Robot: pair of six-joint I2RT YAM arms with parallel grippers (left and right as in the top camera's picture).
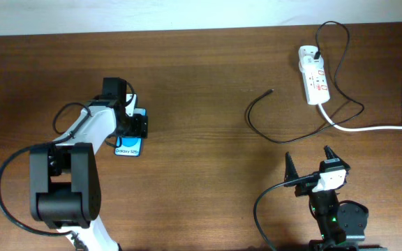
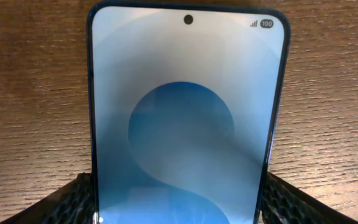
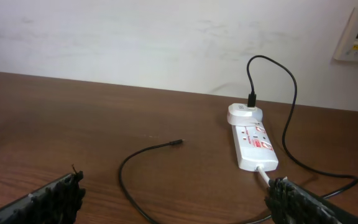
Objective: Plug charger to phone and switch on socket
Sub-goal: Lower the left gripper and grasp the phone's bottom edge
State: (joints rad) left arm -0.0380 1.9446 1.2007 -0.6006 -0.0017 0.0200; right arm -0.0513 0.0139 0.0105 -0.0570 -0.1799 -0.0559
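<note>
The phone (image 1: 128,147) lies on the wooden table at the left, blue screen up. It fills the left wrist view (image 2: 185,118). My left gripper (image 1: 132,125) is closed on its two long edges near the middle. The white socket (image 1: 314,77) lies at the back right, also in the right wrist view (image 3: 253,144). The black charger cable (image 1: 251,118) runs from an adapter in the socket, loops round and ends in a free plug tip (image 1: 270,90) (image 3: 178,142) on the table. My right gripper (image 1: 309,161) (image 3: 179,193) is open and empty, near the front, short of the cable loop.
The socket's thick white cord (image 1: 375,127) runs right and off the table edge. A pale wall stands behind the table, with a white wall panel (image 3: 356,34) at the upper right.
</note>
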